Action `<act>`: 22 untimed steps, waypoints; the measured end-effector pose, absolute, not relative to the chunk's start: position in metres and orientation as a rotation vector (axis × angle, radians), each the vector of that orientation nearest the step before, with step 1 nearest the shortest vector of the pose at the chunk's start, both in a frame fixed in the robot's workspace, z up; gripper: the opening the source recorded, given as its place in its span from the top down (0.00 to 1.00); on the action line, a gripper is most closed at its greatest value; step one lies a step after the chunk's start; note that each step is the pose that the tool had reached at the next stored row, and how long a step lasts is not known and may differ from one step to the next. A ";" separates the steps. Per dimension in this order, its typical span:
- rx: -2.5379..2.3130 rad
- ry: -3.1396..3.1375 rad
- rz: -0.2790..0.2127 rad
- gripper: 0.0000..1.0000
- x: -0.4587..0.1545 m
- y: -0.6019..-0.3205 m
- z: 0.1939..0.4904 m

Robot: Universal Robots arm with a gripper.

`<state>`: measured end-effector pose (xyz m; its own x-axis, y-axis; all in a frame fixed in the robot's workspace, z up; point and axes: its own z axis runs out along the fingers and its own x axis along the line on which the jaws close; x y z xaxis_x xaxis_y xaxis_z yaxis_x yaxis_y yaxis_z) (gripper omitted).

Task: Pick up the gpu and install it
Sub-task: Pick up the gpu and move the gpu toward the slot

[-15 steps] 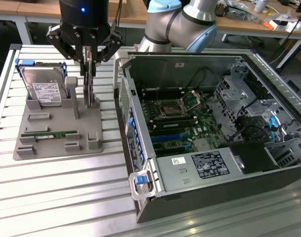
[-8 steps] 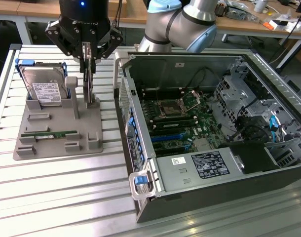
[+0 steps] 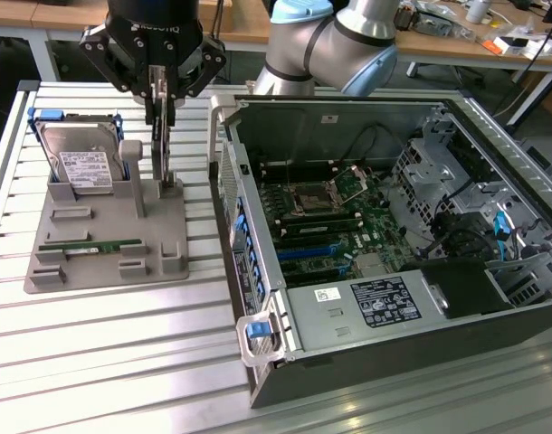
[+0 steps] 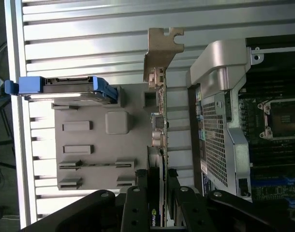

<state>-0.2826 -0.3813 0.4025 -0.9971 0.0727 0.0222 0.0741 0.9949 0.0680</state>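
Observation:
The gpu (image 3: 165, 155) is held on edge above the grey holder (image 3: 104, 267), a thin dark card. In the wrist view the gpu (image 4: 159, 113) is edge-on, and its silver bracket (image 4: 162, 50) points away from the camera. My gripper (image 3: 162, 117) hangs straight over it, with one finger on each face of the card. In the wrist view the gripper (image 4: 157, 175) has both black fingers (image 4: 139, 193) pressed against the card's sides. The card's lower edge is clear of the holder.
On the same holder (image 4: 89, 159) a silver hard drive (image 3: 81, 163) leans in blue brackets and a green memory stick (image 3: 90, 245) lies flat. The open computer case (image 3: 258, 353) sits at the exterior view's right, its motherboard with blue slots (image 3: 308, 253) exposed. The slatted metal table (image 3: 122, 362) lies underneath.

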 end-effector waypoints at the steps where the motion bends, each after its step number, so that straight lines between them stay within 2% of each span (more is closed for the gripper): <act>1: -0.115 -3.118 -0.107 0.74 -0.283 -0.381 0.403; 22: -0.115 -3.118 -0.107 0.74 -0.283 -0.381 0.419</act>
<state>-0.2826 -0.3813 0.4190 -0.9971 0.0727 0.0221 0.0741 0.9949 0.0680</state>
